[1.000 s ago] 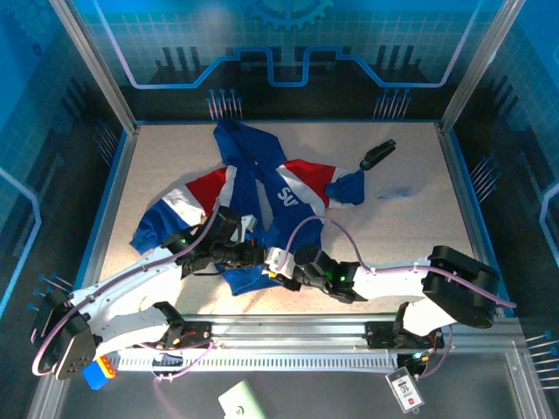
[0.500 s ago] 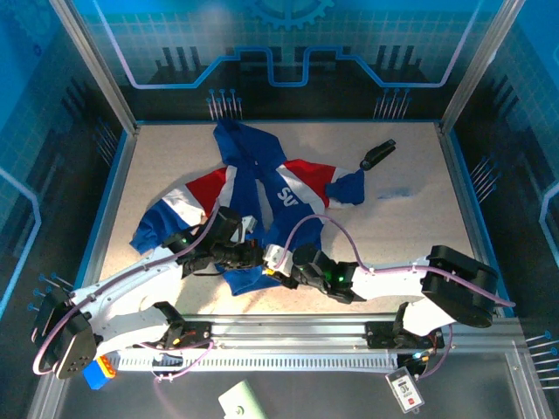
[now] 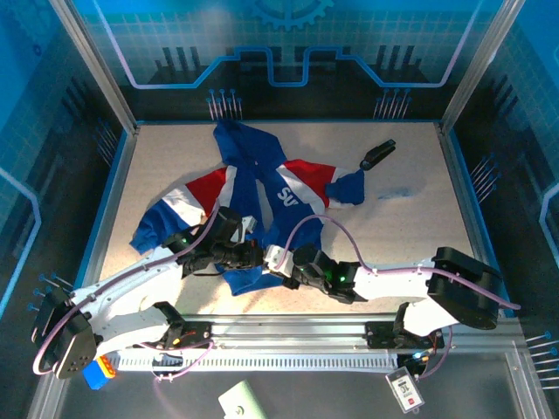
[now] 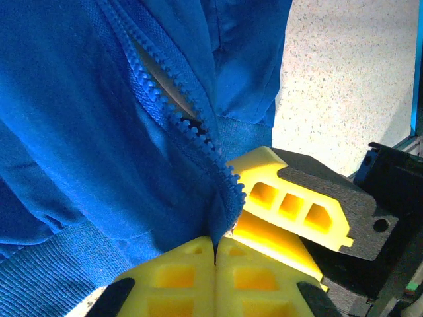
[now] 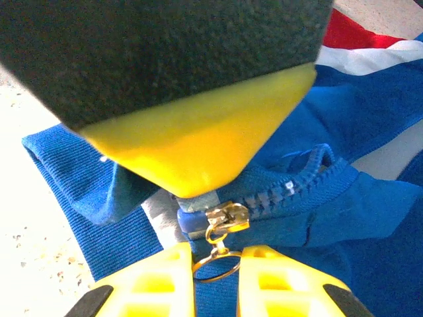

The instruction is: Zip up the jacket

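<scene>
Here the jacket [image 3: 262,209] lies spread face up on the table [image 3: 410,236], hood away from the arms, hem nearest them, red-and-white shoulders out to either side. Both arms reach in to the middle of that hem, where the zip begins. The left gripper [image 3: 254,255] sits there; in its wrist view the yellow fingers [image 4: 175,281] are pressed flat together with the blue hem edge running into the seam between them, so it is clamped on the jacket. Above that pinch the zip teeth [image 4: 168,109] part into two rows with pale lining between. The right gripper [image 3: 274,259] meets the hem just beside the left one. Its fingers [image 5: 155,284] stand a narrow gap apart just below the zip slider [image 5: 213,218], and the slider's metal ring [image 5: 218,267] hangs in that gap; whether they actually pinch the ring cannot be told. A small black object [image 3: 377,154] lies on the table near the jacket's sleeve tip on the right arm's side
</scene>
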You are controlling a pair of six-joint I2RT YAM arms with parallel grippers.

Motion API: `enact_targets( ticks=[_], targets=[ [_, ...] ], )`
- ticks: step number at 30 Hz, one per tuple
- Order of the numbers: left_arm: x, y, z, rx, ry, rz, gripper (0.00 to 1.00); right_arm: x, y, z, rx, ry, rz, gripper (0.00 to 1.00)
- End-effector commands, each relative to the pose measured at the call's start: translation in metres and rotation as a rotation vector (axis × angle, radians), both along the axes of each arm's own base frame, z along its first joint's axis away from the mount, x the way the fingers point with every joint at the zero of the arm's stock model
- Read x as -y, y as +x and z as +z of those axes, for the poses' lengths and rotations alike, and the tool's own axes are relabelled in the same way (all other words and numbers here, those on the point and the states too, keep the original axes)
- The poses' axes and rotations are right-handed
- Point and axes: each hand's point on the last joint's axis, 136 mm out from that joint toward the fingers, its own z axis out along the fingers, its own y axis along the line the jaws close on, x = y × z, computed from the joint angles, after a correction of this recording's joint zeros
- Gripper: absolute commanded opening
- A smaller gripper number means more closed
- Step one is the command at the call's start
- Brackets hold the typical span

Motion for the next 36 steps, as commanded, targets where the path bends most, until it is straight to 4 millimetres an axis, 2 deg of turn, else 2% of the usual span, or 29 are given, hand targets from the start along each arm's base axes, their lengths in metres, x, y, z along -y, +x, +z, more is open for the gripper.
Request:
enact_targets(
  ticks=[1,6,10,20,28,36],
  targets=[
    [-0.003,-0.003,-0.003,-0.007,0.012,-0.009,0.00,-0.006,-0.001,0.021,0.044,0.021,0.016,0.13],
    [-0.003,-0.005,-0.004,0.009,0.012,-0.035,0.00,-0.004,-0.001,0.026,0.055,0.006,0.025,0.09],
    [-0.003,-0.008,-0.007,0.006,0.018,-0.057,0.00,-0.002,0.001,0.029,0.049,-0.003,0.021,0.00],
    [-0.005,-0.010,-0.007,0.017,0.021,-0.065,0.00,-0.002,0.005,0.034,0.043,0.000,0.017,0.00],
    [-0.007,-0.010,-0.011,0.017,0.032,-0.067,0.00,0.002,-0.006,0.031,-0.006,-0.016,0.070,0.01],
    [-0.004,-0.010,-0.011,0.014,0.027,-0.073,0.00,0.000,-0.006,0.028,-0.032,-0.015,0.086,0.02]
  ],
)
